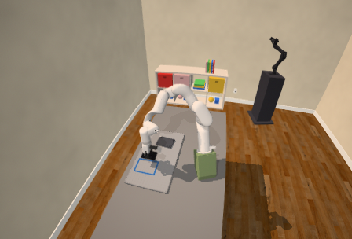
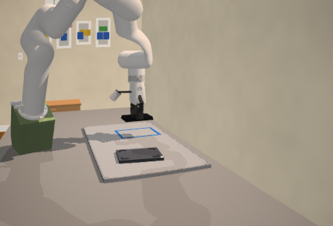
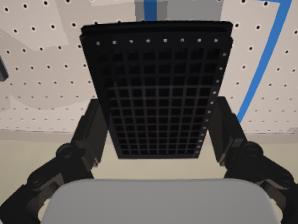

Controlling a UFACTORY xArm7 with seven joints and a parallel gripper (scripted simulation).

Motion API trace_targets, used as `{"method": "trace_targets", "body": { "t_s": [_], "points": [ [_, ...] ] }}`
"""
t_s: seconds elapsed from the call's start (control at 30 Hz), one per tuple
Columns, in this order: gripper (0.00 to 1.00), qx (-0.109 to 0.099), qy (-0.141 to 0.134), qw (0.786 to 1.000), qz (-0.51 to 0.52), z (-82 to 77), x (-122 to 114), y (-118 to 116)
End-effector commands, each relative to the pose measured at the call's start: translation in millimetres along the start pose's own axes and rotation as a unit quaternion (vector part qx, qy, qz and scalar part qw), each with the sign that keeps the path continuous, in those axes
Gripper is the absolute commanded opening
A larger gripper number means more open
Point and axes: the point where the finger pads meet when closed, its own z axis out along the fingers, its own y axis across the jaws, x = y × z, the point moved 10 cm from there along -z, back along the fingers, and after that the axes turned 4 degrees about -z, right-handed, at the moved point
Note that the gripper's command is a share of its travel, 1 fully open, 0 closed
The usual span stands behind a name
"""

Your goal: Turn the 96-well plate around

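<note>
My gripper (image 3: 157, 110) is shut on the black 96-well plate (image 3: 158, 86), one finger on each long side. It holds the plate level in the air, above the deck. In the exterior view the plate (image 2: 134, 117) hangs just beyond the far edge of the blue taped outline B1 (image 2: 137, 132). In the top view the plate (image 1: 148, 155) is beside that outline (image 1: 146, 167). The dark nest N1 (image 2: 139, 155) lies empty on the deck, nearer the camera; it also shows in the top view (image 1: 166, 141). I cannot tell where the plate's cut corner is.
The grey perforated deck (image 2: 146, 152) lies on a larger grey surface. The arm's green base block (image 2: 32, 128) stands beside the deck. A shelf unit (image 1: 191, 84) and a dark pedestal (image 1: 267, 96) stand far off by the wall.
</note>
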Motion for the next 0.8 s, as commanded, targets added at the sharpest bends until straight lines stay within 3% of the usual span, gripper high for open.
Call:
{"method": "trace_targets", "body": {
  "t_s": [0.0,0.6,0.77],
  "points": [
    [0.00,-0.001,-0.002,1.000,0.000,-0.6,-7,14],
    [0.00,-0.001,-0.002,1.000,0.000,1.1,-25,64],
    [0.00,-0.001,-0.002,1.000,0.000,1.1,-25,64]
  ]
}}
